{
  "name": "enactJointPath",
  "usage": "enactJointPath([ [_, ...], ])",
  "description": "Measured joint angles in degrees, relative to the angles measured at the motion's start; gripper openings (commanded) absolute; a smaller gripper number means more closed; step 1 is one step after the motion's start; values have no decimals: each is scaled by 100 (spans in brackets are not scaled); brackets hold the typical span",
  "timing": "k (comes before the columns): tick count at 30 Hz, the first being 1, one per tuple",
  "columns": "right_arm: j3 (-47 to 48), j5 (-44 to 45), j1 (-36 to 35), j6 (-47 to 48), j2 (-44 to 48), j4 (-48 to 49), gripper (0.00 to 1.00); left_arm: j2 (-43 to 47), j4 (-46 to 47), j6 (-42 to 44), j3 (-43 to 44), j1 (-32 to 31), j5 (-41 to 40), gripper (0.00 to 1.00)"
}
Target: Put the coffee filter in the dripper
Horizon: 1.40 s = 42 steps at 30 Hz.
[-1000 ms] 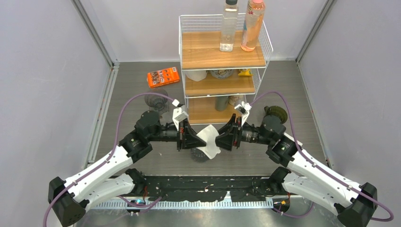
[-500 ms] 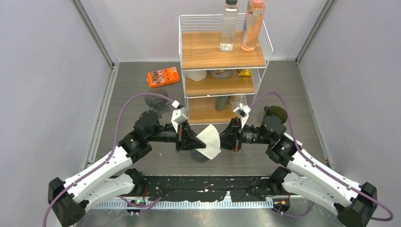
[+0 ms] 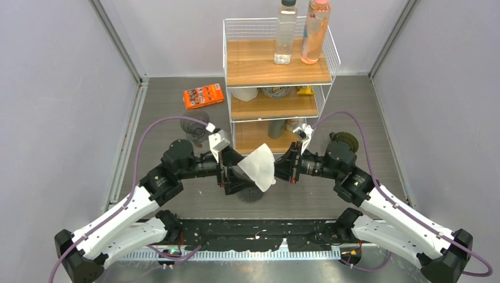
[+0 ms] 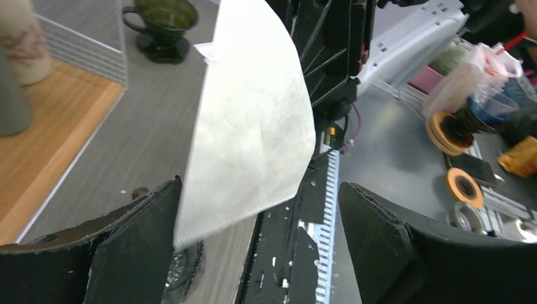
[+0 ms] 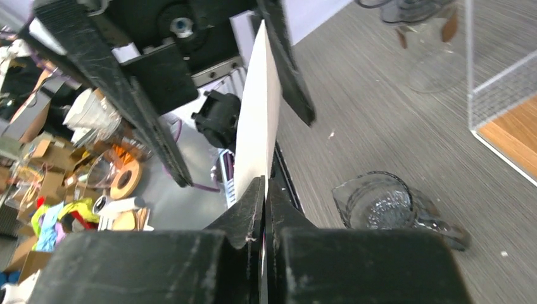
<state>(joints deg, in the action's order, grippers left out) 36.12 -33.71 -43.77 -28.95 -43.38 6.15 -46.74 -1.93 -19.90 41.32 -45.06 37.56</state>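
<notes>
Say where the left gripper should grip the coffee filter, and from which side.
Probably its free edge, from the left, opposite the pinch of the right gripper. The coffee filter is folded flat, so the open left gripper can close across both faces.

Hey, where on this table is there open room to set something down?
Bare tabletop lies right of the wire rack, behind the green dripper, and left of the orange box. Crowded mid-table: left pincer, right pincer, filter, glass dripper.
</notes>
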Motion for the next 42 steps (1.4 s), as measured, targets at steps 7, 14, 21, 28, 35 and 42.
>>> enactJointPath([
  [7,892,1510,0,-125,-256,-1753,5,654,-887,-63,345,0,-1893,100],
  [14,1379,2533,0,-522,-988,-2997,5,105,-960,-295,597,-125,-2240,100],
  [21,1690,3123,-26,-984,-1357,-3687,5,-1161,-1049,-518,1021,-881,-2922,100],
  [28,1773,3541,-162,-1471,-1366,-3858,5,-1825,-1119,-697,1471,-1322,-3687,100],
  [35,1773,3692,-273,-1755,-1366,-3858,5,-2258,-1123,-835,1604,-1438,-4024,100],
  [42,1773,3718,-308,-1799,-1362,-3856,5,-2387,-1443,-848,1818,-1602,-4774,100],
])
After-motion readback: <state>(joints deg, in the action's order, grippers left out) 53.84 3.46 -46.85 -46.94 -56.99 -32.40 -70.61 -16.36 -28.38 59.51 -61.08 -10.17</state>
